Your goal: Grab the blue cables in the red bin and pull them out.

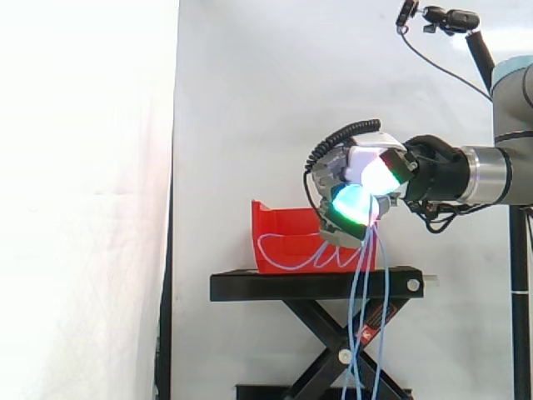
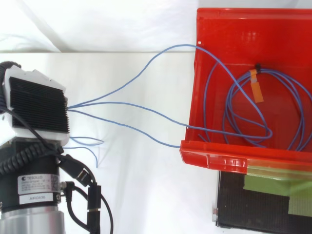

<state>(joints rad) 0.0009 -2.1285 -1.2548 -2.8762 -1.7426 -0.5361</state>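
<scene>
A lab: white curtain [image 1: 83,167], black stand [image 1: 316,285]

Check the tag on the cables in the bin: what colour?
Orange: the tag on the blue cables shows best in the top view.

Backdrop: white curtain [image 1: 250,100], its left panel [image 1: 83,200] more brightly lit; in front, a black stand [image 1: 316,285] on crossed scissor legs.

Black scissor-legged stand [image 1: 316,285], flat dark top. Carries one red bin [image 1: 279,225], open-topped, set about mid-length in the side view. Strips of green tape [image 2: 273,187] lie on the top, just beside the bin's front lip.
</scene>
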